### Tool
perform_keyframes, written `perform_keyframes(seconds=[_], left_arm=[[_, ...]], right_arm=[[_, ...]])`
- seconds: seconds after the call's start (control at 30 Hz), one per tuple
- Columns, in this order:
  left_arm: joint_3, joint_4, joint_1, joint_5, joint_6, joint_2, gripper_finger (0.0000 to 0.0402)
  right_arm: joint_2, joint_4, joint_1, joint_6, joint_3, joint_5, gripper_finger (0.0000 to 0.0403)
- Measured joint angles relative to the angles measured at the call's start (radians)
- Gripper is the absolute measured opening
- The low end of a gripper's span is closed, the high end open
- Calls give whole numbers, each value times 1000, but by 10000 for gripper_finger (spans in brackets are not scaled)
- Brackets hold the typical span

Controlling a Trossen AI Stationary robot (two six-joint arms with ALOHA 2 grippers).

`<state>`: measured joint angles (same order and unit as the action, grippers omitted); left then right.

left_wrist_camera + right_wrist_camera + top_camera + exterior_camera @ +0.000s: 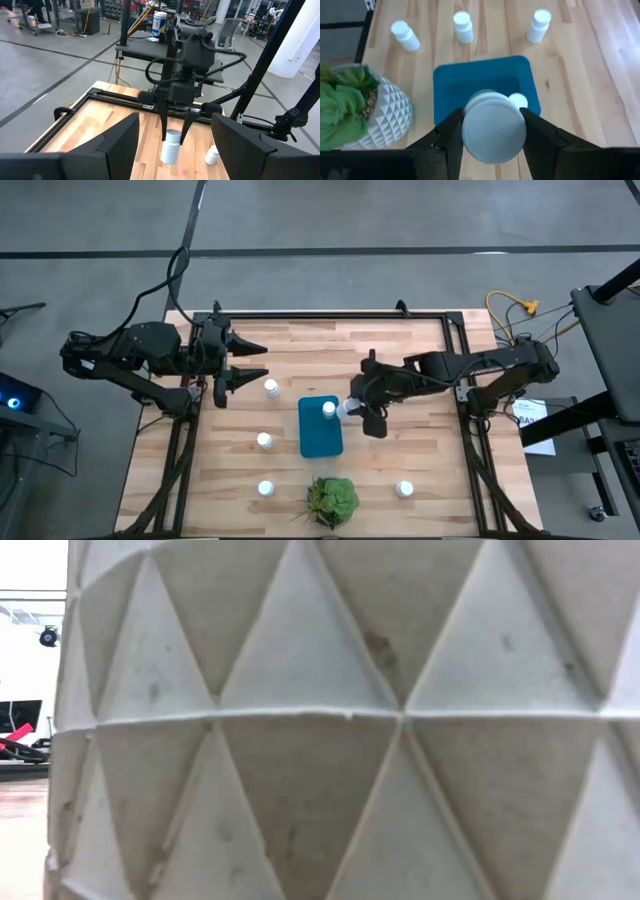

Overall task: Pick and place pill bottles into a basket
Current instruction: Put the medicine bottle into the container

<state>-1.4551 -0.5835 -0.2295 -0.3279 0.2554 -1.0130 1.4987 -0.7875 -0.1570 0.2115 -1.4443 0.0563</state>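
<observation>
Table (400,340): I see pale wood planks.
On it: teal basket (320,438), potted plant (331,501), four loose pill bottles (271,388).

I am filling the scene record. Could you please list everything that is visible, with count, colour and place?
pill bottles: six, white; four standing on the table, one in the basket, one held above the basket's right edge
basket: one, teal, table centre
plant: one, green, in a white faceted pot, near edge
table: one, light wood
left pincer: open, waiting at left edge
right pincer: shut on a bottle
</observation>
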Motion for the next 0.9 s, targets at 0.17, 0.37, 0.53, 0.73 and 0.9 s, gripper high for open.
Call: perform_keyframes(seconds=[0.17, 0.37, 0.53, 0.73, 0.9], left_arm=[[0, 0, 0, 0, 0, 0, 231], [0, 0, 0, 0, 0, 0, 231], [0, 0, 0, 0, 0, 0, 231], [0, 0, 0, 0, 0, 1, 231], [0, 0, 0, 0, 0, 1, 231]], right_arm=[[36, -16, 1, -20, -51, -1, 148], [125, -74, 1, -69, -152, -8, 148], [218, -158, 9, -107, -234, -10, 148], [297, -172, 14, -130, -253, -30, 148], [342, -164, 13, -137, -236, -38, 148]])
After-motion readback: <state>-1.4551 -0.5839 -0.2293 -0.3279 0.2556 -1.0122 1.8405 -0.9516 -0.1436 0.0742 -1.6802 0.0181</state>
